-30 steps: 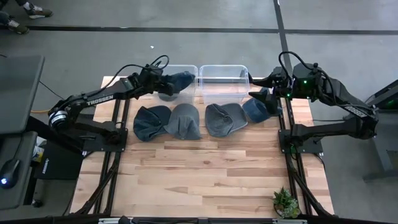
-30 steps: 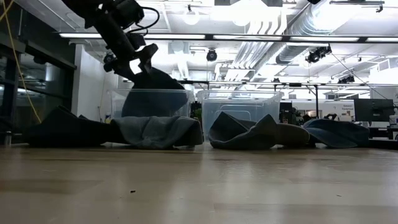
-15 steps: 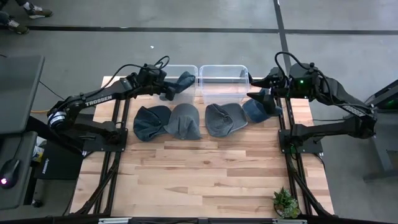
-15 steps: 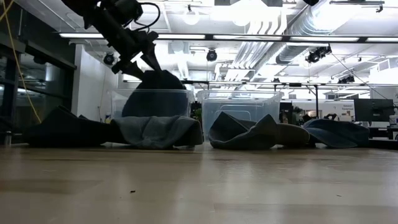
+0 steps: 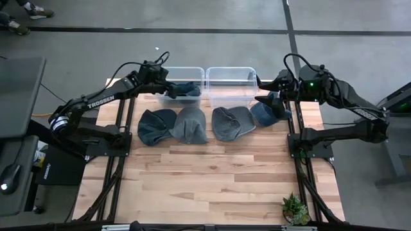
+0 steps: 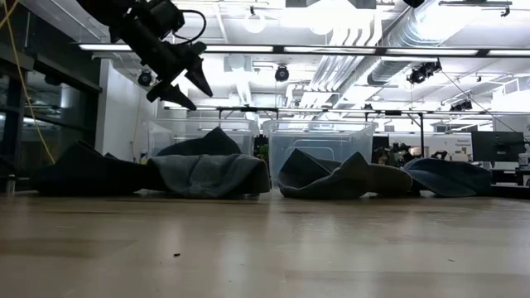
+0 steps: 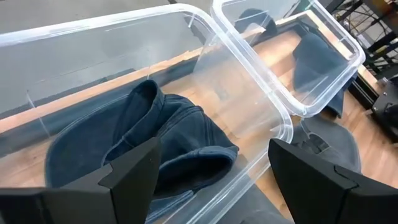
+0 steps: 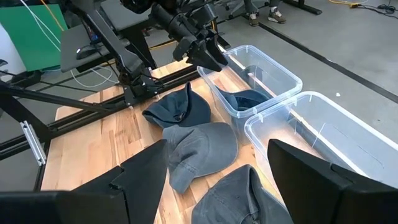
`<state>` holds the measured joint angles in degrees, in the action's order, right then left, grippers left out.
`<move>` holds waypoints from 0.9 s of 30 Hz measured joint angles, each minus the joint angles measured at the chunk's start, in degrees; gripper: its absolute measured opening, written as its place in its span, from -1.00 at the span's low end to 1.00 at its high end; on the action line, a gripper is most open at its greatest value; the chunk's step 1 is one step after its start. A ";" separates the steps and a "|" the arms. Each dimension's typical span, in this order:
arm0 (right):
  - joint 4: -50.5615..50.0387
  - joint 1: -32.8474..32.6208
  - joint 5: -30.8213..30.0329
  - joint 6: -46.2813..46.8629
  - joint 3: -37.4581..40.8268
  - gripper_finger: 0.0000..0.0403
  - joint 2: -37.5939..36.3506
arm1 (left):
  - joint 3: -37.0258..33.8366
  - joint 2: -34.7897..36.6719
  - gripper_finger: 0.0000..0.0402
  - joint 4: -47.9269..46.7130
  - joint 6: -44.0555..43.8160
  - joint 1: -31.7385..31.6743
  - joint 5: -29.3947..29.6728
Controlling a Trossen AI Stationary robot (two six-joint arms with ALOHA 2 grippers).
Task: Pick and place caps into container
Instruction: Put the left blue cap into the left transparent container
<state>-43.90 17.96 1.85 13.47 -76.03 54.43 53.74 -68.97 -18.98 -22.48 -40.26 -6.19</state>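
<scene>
A dark blue cap [image 7: 155, 143] lies crumpled on the floor of the left clear container [image 5: 192, 72], also showing as the cap [image 6: 207, 142] in the low view. My left gripper [image 6: 197, 93] hangs open above that container, clear of the cap. Several more caps lie in a row on the table in front of the containers: a dark one [image 5: 156, 125], a grey one [image 5: 191, 124], another [image 5: 231, 122] and the rightmost blue cap [image 5: 263, 114]. My right gripper [image 5: 270, 91] is open, hovering over the rightmost cap by the right container [image 5: 230, 72].
The two clear containers stand side by side at the table's far edge. The near half of the wooden table [image 5: 212, 173] is bare, with a small potted plant [image 5: 295, 208] at its near right corner. Black frame rails run along both sides.
The dark blue cap came off my already open left gripper over the left container. The cap fell from hanging at the fingers and now lies crumpled inside the container. The gripper stays above it.
</scene>
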 joint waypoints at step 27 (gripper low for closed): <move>-0.02 0.00 1.81 -3.25 0.00 0.34 -0.02 | 7.17 19.34 0.46 -31.42 -6.52 18.88 5.00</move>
<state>-43.92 17.96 3.65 10.22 -76.03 54.41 60.90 -49.63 -50.40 -28.99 -21.38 -1.19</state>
